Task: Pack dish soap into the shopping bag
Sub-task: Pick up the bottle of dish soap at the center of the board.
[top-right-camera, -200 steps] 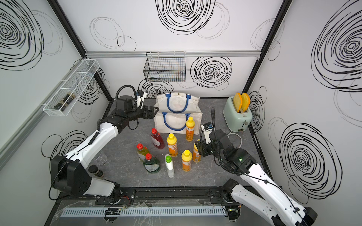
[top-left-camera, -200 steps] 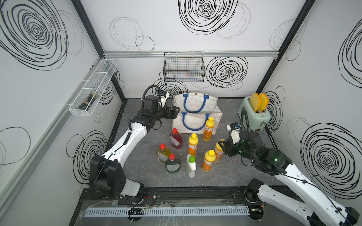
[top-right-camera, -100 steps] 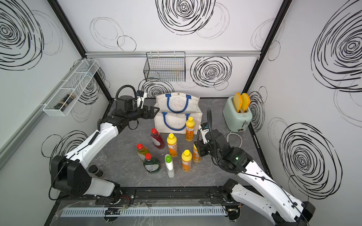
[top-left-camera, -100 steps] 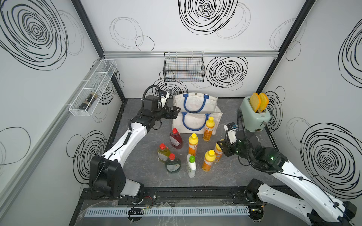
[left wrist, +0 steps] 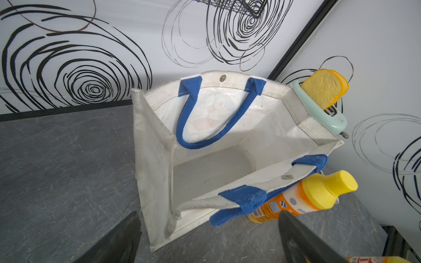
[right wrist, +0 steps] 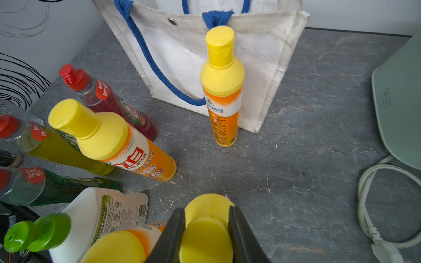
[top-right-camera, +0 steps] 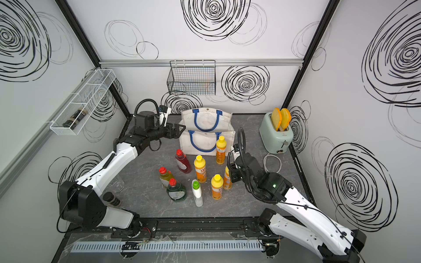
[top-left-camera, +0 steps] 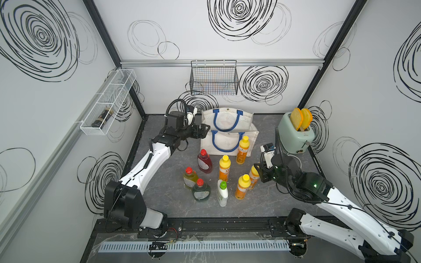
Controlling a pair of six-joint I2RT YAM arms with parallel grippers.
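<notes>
The white shopping bag [top-left-camera: 227, 127] [left wrist: 205, 113] with blue handles stands open at the back of the table, nothing inside it. Eight dish soap bottles stand in front of it. One orange bottle [top-left-camera: 242, 150] [right wrist: 222, 95] leans on the bag's front. My right gripper [top-left-camera: 257, 173] [right wrist: 206, 210] is shut on the yellow cap of the rightmost orange bottle [top-left-camera: 254, 175], a finger pressed on each side. That bottle is upright on the table. My left gripper [top-left-camera: 205, 131] [left wrist: 208, 216] hovers open beside the bag's left rim, holding nothing.
A red bottle [top-left-camera: 204, 160], yellow-green [top-left-camera: 189, 178], green [top-left-camera: 200, 190] and white [top-left-camera: 222, 190] bottles crowd left of the held one. A mint toaster [top-left-camera: 296, 136] with its cable [top-right-camera: 272, 162] is at the right. A black wire basket [top-left-camera: 214, 79] hangs on the back wall.
My right gripper's fingers have closed in from wide apart onto the yellow cap. The left arm and the bag have not moved.
</notes>
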